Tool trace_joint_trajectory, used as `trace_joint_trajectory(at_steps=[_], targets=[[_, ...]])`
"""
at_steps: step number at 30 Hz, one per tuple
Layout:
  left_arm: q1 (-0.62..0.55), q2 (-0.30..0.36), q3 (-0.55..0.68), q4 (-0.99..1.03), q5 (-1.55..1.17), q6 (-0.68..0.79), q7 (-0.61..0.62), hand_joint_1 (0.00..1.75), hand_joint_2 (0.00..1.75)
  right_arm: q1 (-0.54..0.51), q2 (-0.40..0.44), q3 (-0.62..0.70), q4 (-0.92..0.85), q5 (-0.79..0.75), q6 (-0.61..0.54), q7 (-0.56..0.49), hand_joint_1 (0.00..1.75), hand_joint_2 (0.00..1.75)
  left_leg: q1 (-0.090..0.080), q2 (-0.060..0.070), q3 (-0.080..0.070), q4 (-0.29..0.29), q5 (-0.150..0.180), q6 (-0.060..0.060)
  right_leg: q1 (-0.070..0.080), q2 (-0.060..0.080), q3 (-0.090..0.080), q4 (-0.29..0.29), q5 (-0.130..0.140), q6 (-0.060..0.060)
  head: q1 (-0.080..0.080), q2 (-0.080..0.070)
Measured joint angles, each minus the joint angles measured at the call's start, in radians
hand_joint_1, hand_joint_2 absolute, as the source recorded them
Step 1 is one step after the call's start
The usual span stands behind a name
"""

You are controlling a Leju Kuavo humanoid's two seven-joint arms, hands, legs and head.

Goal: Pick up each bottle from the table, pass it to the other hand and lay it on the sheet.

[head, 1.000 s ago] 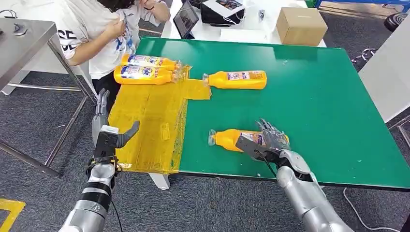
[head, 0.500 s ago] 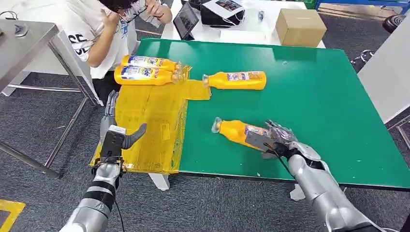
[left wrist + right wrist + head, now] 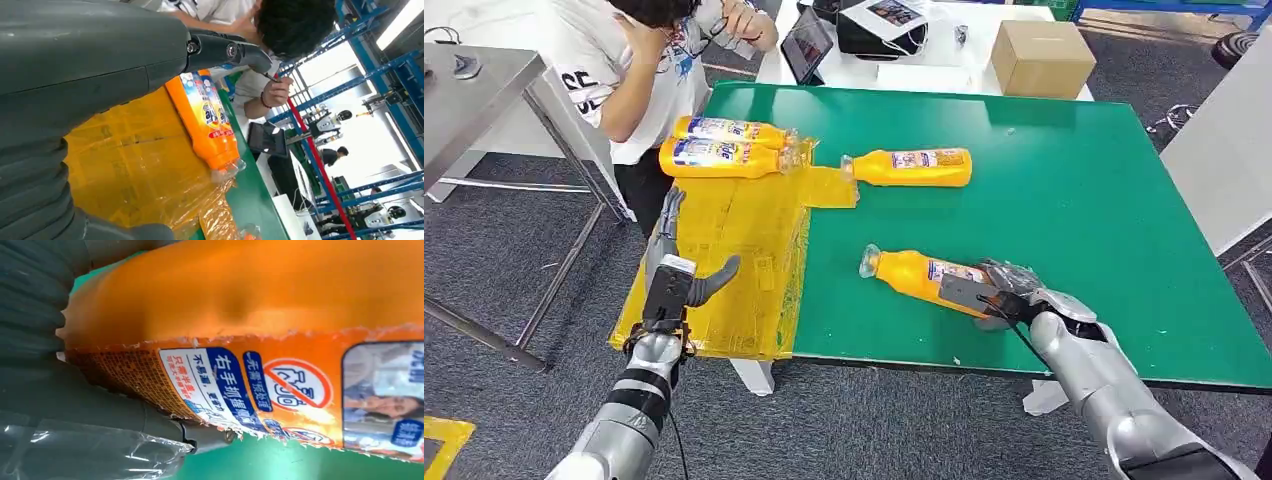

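Observation:
My right hand (image 3: 996,292) grips the base end of an orange bottle (image 3: 921,277) near the green table's front edge; the bottle's clear cap end points left. Up close, the right wrist view has the bottle's torn label (image 3: 280,390) against my fingers. A second orange bottle (image 3: 911,166) lies on the table's far middle, cap toward the sheet. Two more bottles (image 3: 722,145) lie side by side at the far end of the yellow sheet (image 3: 724,265). My left hand (image 3: 676,275) hovers open over the sheet's front left part, fingers spread.
A person (image 3: 639,60) leans at the table's far left corner, close to the two bottles. A cardboard box (image 3: 1044,55) and a tablet (image 3: 809,42) sit on a white table beyond. A grey metal table (image 3: 474,90) stands at my left.
My right hand closed on the near bottle and turned it slightly on the table. My left hand moved right and forward over the sheet. The person raised a hand to the head.

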Motion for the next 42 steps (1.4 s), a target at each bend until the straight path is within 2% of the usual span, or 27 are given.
trace_joint_trajectory(at_steps=[6,13,20,28,32,36,39,42], targets=[[-0.005,-0.006,-0.012,0.019,0.009,0.0,0.0,0.0,1.75,0.018,0.009,0.014,0.004,-0.065,-0.089,-0.033,1.75,1.75,0.0,0.0,0.002,0.0,-0.001,0.0,0.0,0.0,0.002,0.0,0.0,0.0,0.0,0.0],[0.009,-0.015,-0.02,0.017,0.012,0.006,0.0,0.0,1.75,0.122,0.068,-0.026,-0.094,-0.103,-0.313,-0.049,1.75,1.75,0.001,0.004,0.002,0.0,-0.001,0.0,0.001,0.005,0.001,0.0,0.0,0.0,-0.001,0.0],[0.03,-0.026,-0.02,0.0,0.01,-0.005,0.0,0.0,1.75,0.26,0.172,-0.131,-0.277,-0.11,-0.539,-0.175,1.75,1.75,0.002,0.002,-0.007,0.0,0.0,-0.001,0.001,0.004,-0.007,0.002,0.0,0.0,-0.001,0.0],[0.042,-0.034,-0.02,-0.013,0.014,-0.01,0.0,0.0,1.75,0.302,0.227,-0.197,-0.404,-0.114,-0.566,-0.189,1.75,1.75,0.0,0.0,-0.012,0.0,0.0,-0.001,0.0,0.004,-0.011,0.002,0.0,0.0,0.0,0.0],[0.05,-0.045,-0.019,-0.026,0.069,-0.1,0.005,0.0,1.75,0.343,0.272,-0.249,-0.5,-0.189,-0.733,-0.331,1.75,1.75,0.0,0.0,-0.014,0.0,-0.001,-0.001,0.0,0.003,-0.013,0.002,0.0,0.0,-0.001,0.0],[0.077,-0.071,-0.032,-0.076,0.21,-0.325,0.102,0.0,1.75,0.384,0.316,-0.302,-0.632,-0.226,-0.846,-0.398,1.75,1.75,0.0,0.0,-0.014,0.0,-0.001,-0.001,0.0,0.003,-0.013,0.002,-0.001,0.0,-0.001,0.0],[0.102,-0.076,-0.056,-0.121,0.336,-0.496,0.174,0.0,1.75,0.415,0.331,-0.334,-0.689,-0.251,-0.875,-0.439,1.75,1.75,0.0,0.0,-0.014,0.0,-0.001,-0.001,0.0,0.004,-0.014,0.002,-0.001,0.0,-0.001,0.0],[0.118,-0.076,-0.075,-0.151,0.359,-0.529,0.192,0.0,1.75,0.434,0.338,-0.356,-0.718,-0.258,-0.88,-0.454,1.75,1.75,0.0,0.0,-0.014,0.0,-0.001,-0.001,0.0,0.004,-0.014,0.001,-0.001,0.0,0.0,0.0]])
